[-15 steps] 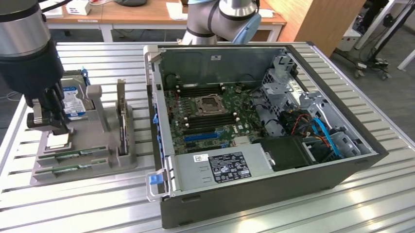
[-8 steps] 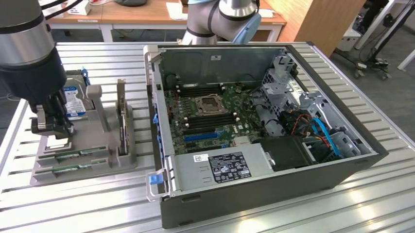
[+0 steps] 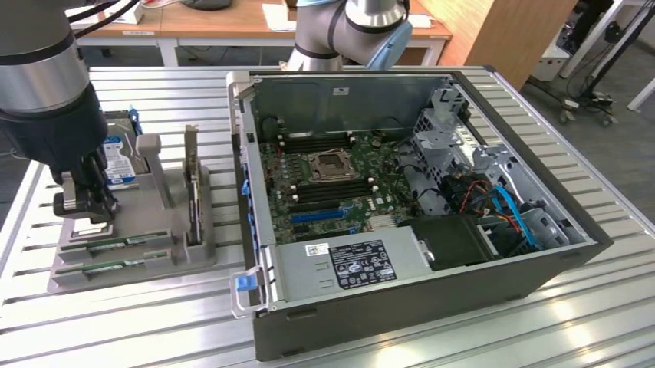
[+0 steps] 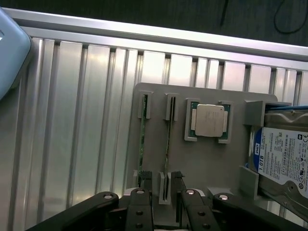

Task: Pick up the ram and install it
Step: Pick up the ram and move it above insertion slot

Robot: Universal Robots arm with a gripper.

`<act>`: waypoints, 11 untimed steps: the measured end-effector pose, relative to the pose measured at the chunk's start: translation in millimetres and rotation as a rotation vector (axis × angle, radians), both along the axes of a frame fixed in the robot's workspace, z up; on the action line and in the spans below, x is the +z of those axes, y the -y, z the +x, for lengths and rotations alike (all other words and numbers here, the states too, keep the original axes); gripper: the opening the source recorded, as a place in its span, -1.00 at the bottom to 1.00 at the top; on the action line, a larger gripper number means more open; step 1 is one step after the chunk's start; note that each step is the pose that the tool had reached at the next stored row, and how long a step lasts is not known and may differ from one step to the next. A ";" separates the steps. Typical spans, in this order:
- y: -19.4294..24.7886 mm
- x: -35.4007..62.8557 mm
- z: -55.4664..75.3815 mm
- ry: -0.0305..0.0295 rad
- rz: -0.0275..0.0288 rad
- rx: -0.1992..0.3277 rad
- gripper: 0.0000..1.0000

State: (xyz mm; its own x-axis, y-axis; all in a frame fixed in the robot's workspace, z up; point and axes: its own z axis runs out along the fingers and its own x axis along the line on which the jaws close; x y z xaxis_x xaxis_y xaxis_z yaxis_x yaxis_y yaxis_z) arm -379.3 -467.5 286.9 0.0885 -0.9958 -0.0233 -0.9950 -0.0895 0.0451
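The pick-up is in hand: the gripper hangs, fingers part open and empty, over the grey holder. It is lined up above the ram standing on edge in the slot nearer the processor, at the holder's end away from the hard drive. The grasp, I judge, calls for a straight descent so the fingers straddle the thin board without knocking its twin.

1. Robotics lab or workshop.
2. Slatted aluminium tabletop carries an opened computer case with its motherboard bare; grey parts fixture at 9 o'clock.
3. Industrial robot arm stands at 12 o'clock.
4. Wooden desks behind at 12 o'clock; floor cables at 2 o'clock.
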 end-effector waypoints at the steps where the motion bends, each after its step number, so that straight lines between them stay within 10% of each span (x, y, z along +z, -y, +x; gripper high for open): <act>1: 0.0 0.0 0.0 0.0000 0.0000 0.000 -0.41; 11: 11.1 -0.1 -0.1 0.0002 0.0000 0.000 -0.41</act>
